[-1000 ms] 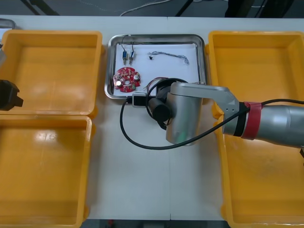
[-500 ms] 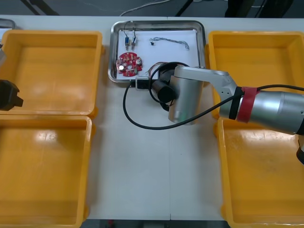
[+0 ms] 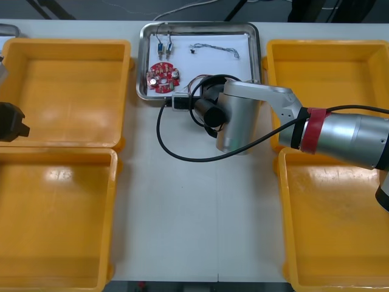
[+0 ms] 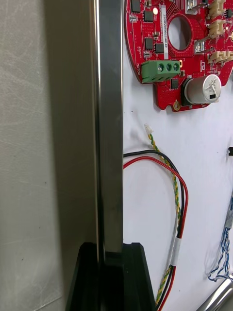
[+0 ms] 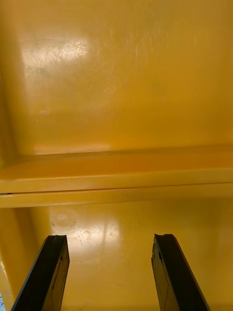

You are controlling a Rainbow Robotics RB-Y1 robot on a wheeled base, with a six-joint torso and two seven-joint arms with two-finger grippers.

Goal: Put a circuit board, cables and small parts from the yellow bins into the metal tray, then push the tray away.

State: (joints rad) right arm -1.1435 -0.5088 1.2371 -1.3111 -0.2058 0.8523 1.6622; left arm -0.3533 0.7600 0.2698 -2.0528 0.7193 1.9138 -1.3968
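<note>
A pale worktop (image 3: 200,207) with a thin seam (image 3: 217,255) running from its far edge to its near edge. Beyond the far edge lies dark floor (image 3: 91,9), crossed by a white cable (image 3: 182,7).

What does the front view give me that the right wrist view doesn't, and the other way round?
Front view adds: the yellow bins at both sides, the left tool parked over the left ones, and the small metal parts at the tray's far end. Right wrist view adds: the right tool shut on the tray's near rim, and the green connector on the board. Both share: the tray, the board and the blue and white cable.
</note>
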